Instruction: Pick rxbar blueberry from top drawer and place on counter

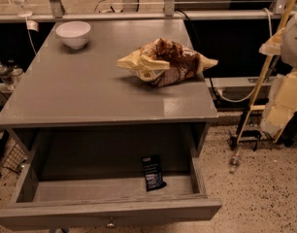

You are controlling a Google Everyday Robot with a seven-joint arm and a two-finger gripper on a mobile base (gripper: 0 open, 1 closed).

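The rxbar blueberry (153, 173), a small dark bar with pale lettering, lies flat on the floor of the top drawer (90, 191), right of the middle and near the front panel. The drawer is pulled fully open below the counter (90, 91), and its knob (110, 223) shows at the bottom edge. My gripper is partly in view. Its pale fingers and part of the arm show at the right edge, well away from the drawer and apart from the bar.
A large yellow-and-brown snack bag (163, 62) lies on the right half of the counter. A white bowl (74, 34) stands at the back left. A yellow pole (265, 76) leans at the right. A bottle (234, 161) lies on the speckled floor, and another bottle (3, 74) is at the left.
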